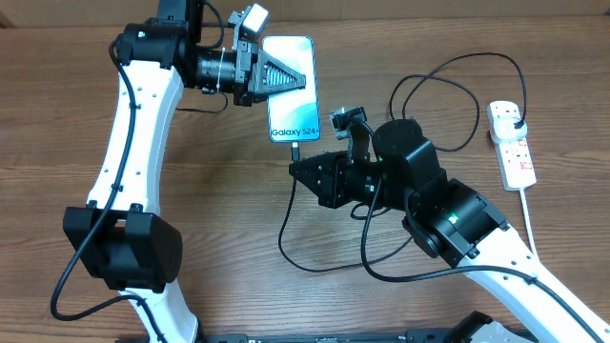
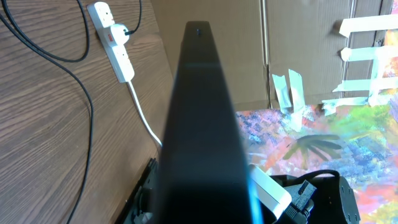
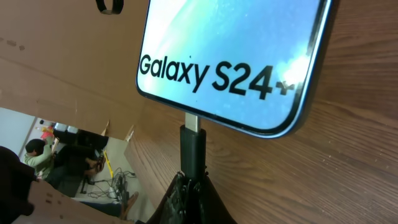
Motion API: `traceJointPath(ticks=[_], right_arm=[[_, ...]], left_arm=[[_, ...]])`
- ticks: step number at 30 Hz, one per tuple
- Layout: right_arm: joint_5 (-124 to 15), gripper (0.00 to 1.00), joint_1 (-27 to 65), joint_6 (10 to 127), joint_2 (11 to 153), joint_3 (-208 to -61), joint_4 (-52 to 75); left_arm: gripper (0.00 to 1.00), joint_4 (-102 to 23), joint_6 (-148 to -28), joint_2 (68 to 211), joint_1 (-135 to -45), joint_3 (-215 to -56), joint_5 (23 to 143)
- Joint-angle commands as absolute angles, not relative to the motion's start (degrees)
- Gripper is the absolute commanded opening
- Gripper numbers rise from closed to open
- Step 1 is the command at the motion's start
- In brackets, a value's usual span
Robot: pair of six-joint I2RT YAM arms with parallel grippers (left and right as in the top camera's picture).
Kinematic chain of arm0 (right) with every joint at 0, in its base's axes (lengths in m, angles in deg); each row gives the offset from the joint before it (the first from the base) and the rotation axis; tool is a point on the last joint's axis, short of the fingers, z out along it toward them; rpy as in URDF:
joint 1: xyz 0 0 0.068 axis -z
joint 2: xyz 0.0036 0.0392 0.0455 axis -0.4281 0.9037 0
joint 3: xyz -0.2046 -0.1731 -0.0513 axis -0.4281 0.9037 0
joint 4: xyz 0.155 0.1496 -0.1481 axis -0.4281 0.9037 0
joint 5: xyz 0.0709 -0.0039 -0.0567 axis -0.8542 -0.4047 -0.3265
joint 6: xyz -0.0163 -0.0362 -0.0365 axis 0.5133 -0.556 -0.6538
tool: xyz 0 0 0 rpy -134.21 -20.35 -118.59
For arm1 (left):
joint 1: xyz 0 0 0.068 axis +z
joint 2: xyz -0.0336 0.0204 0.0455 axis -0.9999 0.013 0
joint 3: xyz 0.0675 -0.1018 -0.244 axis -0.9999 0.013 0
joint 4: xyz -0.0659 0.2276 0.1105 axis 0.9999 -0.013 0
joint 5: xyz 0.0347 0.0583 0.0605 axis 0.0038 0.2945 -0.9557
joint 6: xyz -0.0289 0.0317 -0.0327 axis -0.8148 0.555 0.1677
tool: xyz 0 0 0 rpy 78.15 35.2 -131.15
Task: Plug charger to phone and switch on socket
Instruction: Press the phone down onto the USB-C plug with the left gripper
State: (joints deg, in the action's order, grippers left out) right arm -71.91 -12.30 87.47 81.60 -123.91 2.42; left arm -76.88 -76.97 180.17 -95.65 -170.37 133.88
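The phone (image 1: 294, 95) has a light blue screen reading "Galaxy S24+" and is held up above the back centre of the table. My left gripper (image 1: 283, 78) is shut on its left edge; in the left wrist view the phone (image 2: 199, 124) shows edge-on as a dark slab between the jaws. My right gripper (image 1: 299, 168) is shut on the charger's black connector (image 3: 193, 146), whose metal tip sits at the port in the phone's bottom edge (image 3: 236, 50). The black cable (image 1: 286, 238) loops across the table to a white plug (image 1: 515, 119) in the white socket strip (image 1: 516, 157).
The socket's thick white cord (image 1: 527, 214) runs toward the front right. Cable loops (image 1: 434, 90) lie between the phone and the strip. In the left wrist view the strip (image 2: 115, 43) and its cord (image 2: 144, 118) lie on the wood near the table's edge.
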Motion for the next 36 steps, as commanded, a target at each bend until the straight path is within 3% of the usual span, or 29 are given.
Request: traceJointPath(ticks=[1, 36], right_arm=[[-71.1, 0.04, -12.1, 87.4, 80.8, -124.0, 1.6], [-71.5, 0.04, -11.1, 87.6, 80.8, -124.0, 0.5]], left_arm=[[0.04, -76.9, -75.3, 178.9, -95.6, -171.3, 135.7], [0.04, -77.4, -74.1, 178.9, -95.7, -171.3, 135.7]])
